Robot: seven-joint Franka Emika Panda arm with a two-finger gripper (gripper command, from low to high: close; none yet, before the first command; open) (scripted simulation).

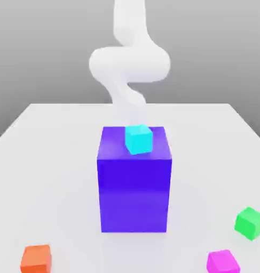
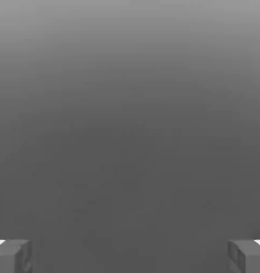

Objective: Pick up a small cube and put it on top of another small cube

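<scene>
Exterior view first: we see a white table (image 1: 57,154) with a tall blue-violet block (image 1: 134,192) standing upright near its middle. On the block's top face, toward the near edge, sits a cyan cube (image 1: 138,139), turned slightly askew to the block's sides. Behind the block our white arm (image 1: 129,64) rises and curls upward out of the frame.

Our task's thing, the pink cube (image 1: 223,262), rests on the table at the near edge, toward the exterior view's right, well apart from the block. A green cube (image 1: 250,223) lies near it, a little farther back and nearer the exterior view's right edge; the two do not touch. An orange cube (image 1: 36,258) sits at the near edge on the exterior view's left, well apart from everything else.

From the hand view, we see our gripper (image 2: 130,256) with its two grey fingertips (image 2: 12,256) standing at opposite edges of the picture, spread as wide as they go. Nothing lies between them, and we have hold of nothing. Beyond them is a plain grey backdrop.
</scene>
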